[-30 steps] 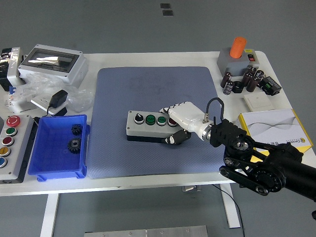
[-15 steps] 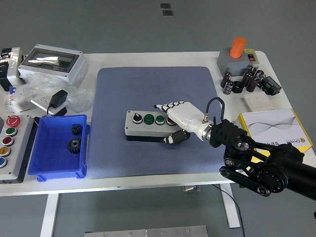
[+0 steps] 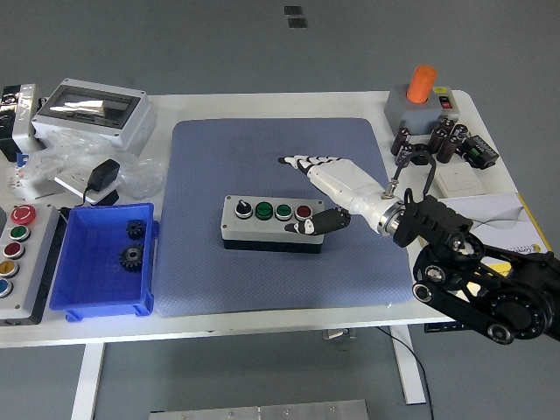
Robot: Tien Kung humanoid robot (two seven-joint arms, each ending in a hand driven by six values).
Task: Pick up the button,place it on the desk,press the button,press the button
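Observation:
A grey button box [image 3: 269, 222] with a black knob, two green buttons and a dark red button lies flat on the blue mat [image 3: 280, 175]. My right hand [image 3: 317, 194] hovers just right of and above the box. Its white fingers [image 3: 306, 161] are stretched out toward the far side, clear of the box. The black thumb [image 3: 319, 225] points at the box's right end, close to the red button. Nothing is held. The left arm is not visible.
A blue bin [image 3: 103, 260] with two gears stands at the left, beside a second button panel [image 3: 19, 258]. A grey enclosure [image 3: 94, 109] sits at the far left. An orange-topped device [image 3: 422, 99], capacitors [image 3: 429, 143] and a booklet [image 3: 486, 223] crowd the right side.
My right hand has let go of the box's right end, lifted and drawn back to the right. Its fingers have spread out. The box has shifted slightly left and now lies uncovered.

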